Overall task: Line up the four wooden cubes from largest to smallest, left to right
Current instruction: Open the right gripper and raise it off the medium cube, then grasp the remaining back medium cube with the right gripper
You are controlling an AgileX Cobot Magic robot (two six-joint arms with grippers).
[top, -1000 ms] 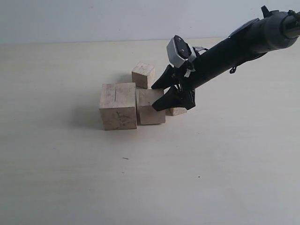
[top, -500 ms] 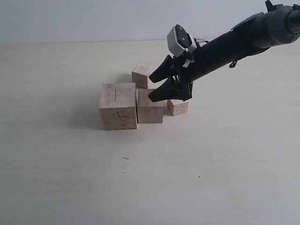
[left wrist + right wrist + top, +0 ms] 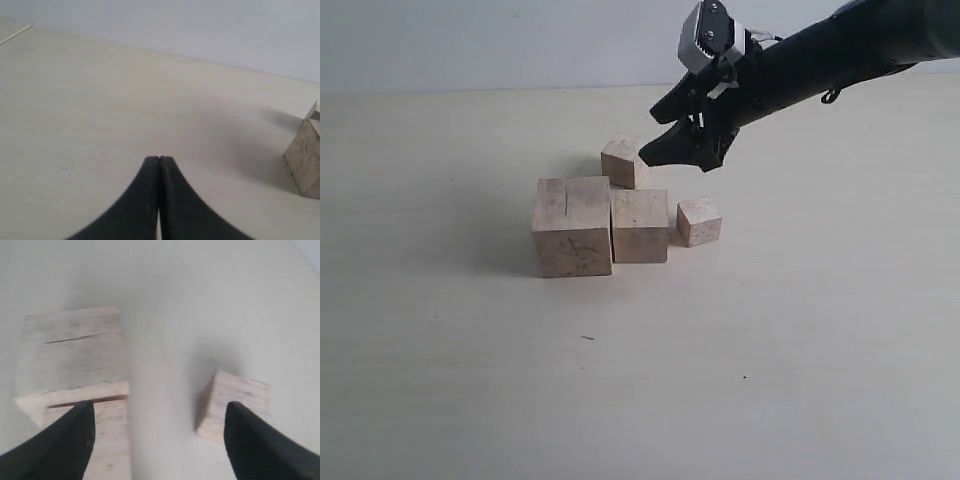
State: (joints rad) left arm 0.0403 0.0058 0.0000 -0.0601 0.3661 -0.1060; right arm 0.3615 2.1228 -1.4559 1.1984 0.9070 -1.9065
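Three wooden cubes stand in a row on the table: the largest with a dark crack on top, a medium one touching its right side, and the smallest a little apart to the right. Another cube sits behind the row. My right gripper hangs open and empty in the air, just right of that back cube. Its wrist view shows the fingers spread over the largest cube, the medium cube and the back cube. My left gripper is shut and empty, well above bare table.
The pale table stretches on all sides of the cubes, with a light wall behind. The left wrist view catches one cube at the edge of its frame, well away from that gripper.
My right gripper has risen and drawn back from the medium cube, which stays on the table beside the largest one. Its jaws have stayed open.
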